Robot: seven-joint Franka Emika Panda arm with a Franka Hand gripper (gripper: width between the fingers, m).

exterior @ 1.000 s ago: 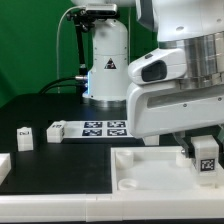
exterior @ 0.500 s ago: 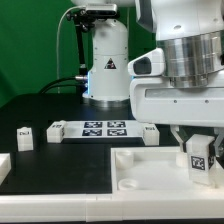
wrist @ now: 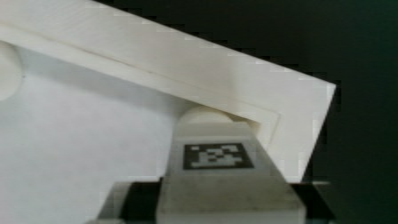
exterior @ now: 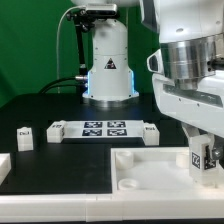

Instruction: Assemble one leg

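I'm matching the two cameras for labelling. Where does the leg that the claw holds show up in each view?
Exterior view: the leg is at the far exterior view's right, under the claw, over the panel.
Wrist view: the leg is in the middle of the picture, tag facing the camera, gripped by the claw.
Shared landmark: the white panel, near its corner.

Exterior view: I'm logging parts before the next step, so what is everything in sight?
table: 1, black, under everything
panel: 1, white, table front
marker board: 1, white, mid-table
held leg: 1, white, tagged, gripped at a panel corner
loose legs: 3, white, near the marker board
cut-off part: 1, white, exterior view's left edge
arm: 1, white, exterior view's right
gripper: 1, pale, shut on held leg
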